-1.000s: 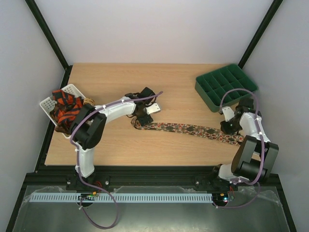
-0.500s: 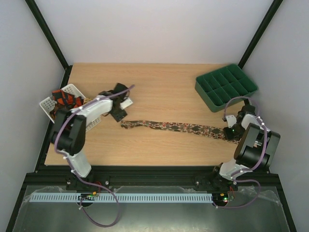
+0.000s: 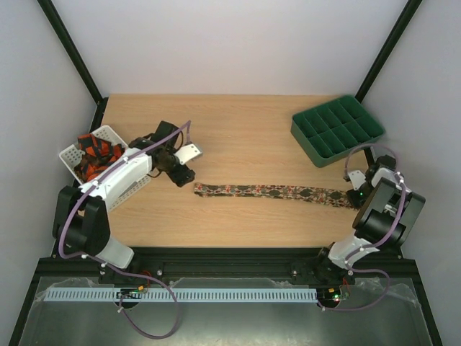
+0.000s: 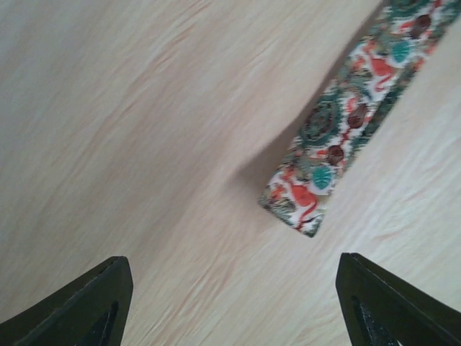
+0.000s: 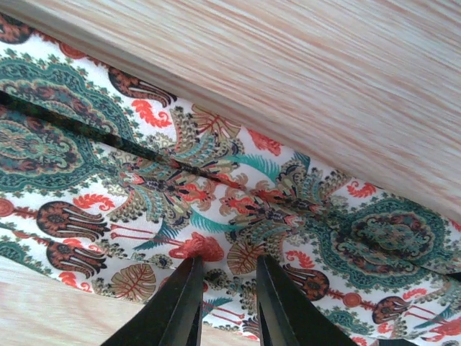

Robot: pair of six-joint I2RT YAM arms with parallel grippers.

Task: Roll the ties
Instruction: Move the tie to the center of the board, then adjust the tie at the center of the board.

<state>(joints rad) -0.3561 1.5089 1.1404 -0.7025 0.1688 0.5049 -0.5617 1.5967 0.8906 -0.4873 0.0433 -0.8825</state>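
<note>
A floral tie (image 3: 274, 192) lies flat and straight across the table, narrow end to the left. Its narrow end (image 4: 338, 137) shows in the left wrist view, just beyond my left gripper (image 4: 232, 288), which is wide open and empty over bare wood. In the top view the left gripper (image 3: 182, 173) sits just left of that end. My right gripper (image 5: 225, 288) is pinched on the tie's wide end (image 5: 216, 180) at the right edge of the table (image 3: 354, 196). Red-orange and black ties (image 3: 97, 155) are heaped in the white basket.
The white plastic basket (image 3: 72, 153) stands at the left edge. A green compartment tray (image 3: 337, 130) stands at the back right. The wooden table (image 3: 238, 130) ends just right of the right gripper.
My left gripper dragged the narrow end leftward, then let go and opened. The right gripper moved right with the wide end, and the tie now lies straighter and shifted right.
</note>
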